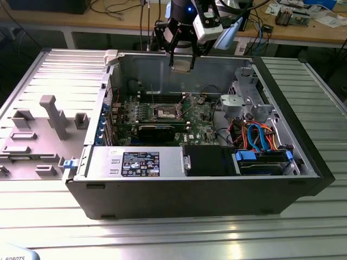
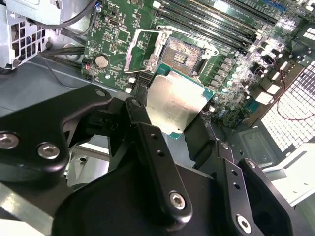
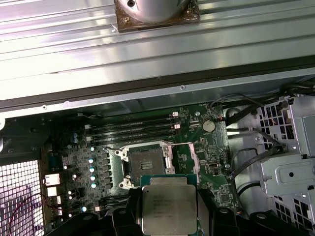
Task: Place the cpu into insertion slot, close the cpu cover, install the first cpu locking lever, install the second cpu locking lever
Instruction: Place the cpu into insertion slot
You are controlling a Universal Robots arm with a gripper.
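Observation:
My gripper hangs over the back wall of the open computer case, shut on the cpu. In both wrist views the cpu is a flat silvery square with a green edge, clamped between the black fingers. The insertion slot lies below on the green board, its dark centre bare. Beside it the cpu cover, a thin silver frame, is swung open. The cpu is well above the slot, not touching it.
A long black card lies in front of the slot. Memory slots run along its far side. A drive cage with blue and orange cables stands at the exterior view's right, a power supply in front, a grey fixture plate outside the case.

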